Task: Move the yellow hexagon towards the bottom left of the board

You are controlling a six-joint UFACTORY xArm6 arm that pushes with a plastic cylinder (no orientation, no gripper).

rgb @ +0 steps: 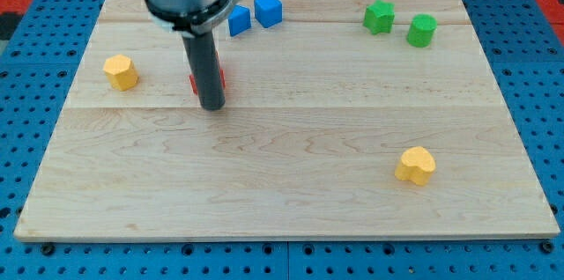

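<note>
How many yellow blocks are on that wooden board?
2. The yellow hexagon sits near the view's left edge; a yellow heart-like block lies at the lower right. The rod might hide something behind it.

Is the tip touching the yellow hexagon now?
No, my tip stands well to the view's right of the yellow hexagon, with bare board between them.

We could see a pale wooden board sitting on a blue pegboard surface full of little holes. A bit of red showed at the top corners, and the lighting was even.
</note>
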